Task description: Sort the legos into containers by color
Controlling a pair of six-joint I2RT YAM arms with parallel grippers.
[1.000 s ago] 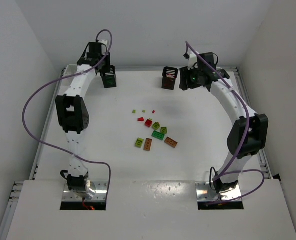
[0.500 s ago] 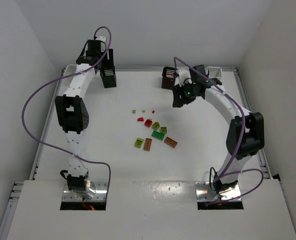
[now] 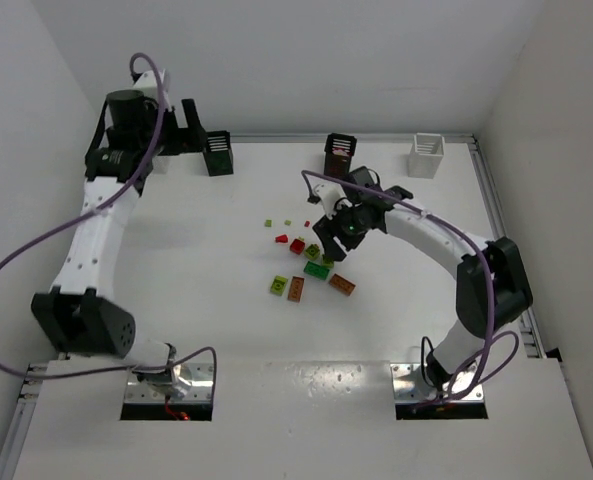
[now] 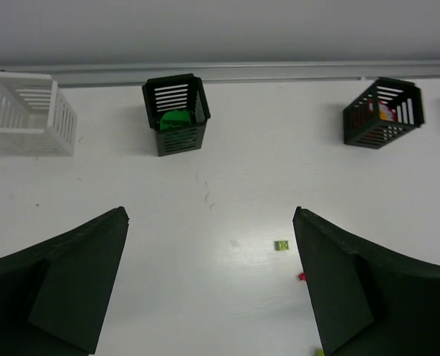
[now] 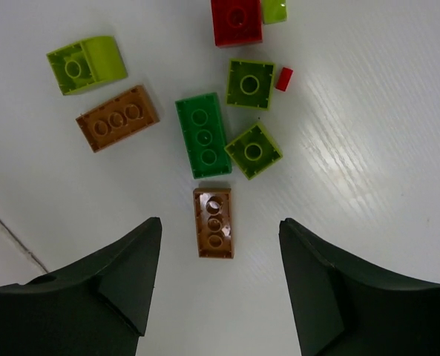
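White bench [image 3: 176,300] fills the overhead view, walled in by pale panels. At mid-bench the loose legos [image 3: 316,270] lie scattered, and the right arm reaches over them, covering part of the cluster from above. The right wrist view shows what that arm hides. The right end effector [image 5: 220,226] is released, its two fingers spread and gripping nothing. An orange-brown brick [image 5: 213,222] lies on the bench below the gap between them. Just beyond it lie a long green brick [image 5: 203,135] and two yellow-green squares [image 5: 253,150]. A second orange-brown brick [image 5: 117,117] lies to the left, and a red brick [image 5: 236,21] is farthest.

Along the far edge, the overhead view shows the left black bin [image 3: 217,153], the right black bin [image 3: 340,156] and a white bin [image 3: 427,155] toward the right corner. Only the left wrist view clearly shows another white bin [image 4: 30,115], left of the left black bin. It also shows a green piece [image 4: 175,119] inside that black bin and something red in the other. The left end effector [image 4: 210,245] is raised above the bench, fully released and empty.
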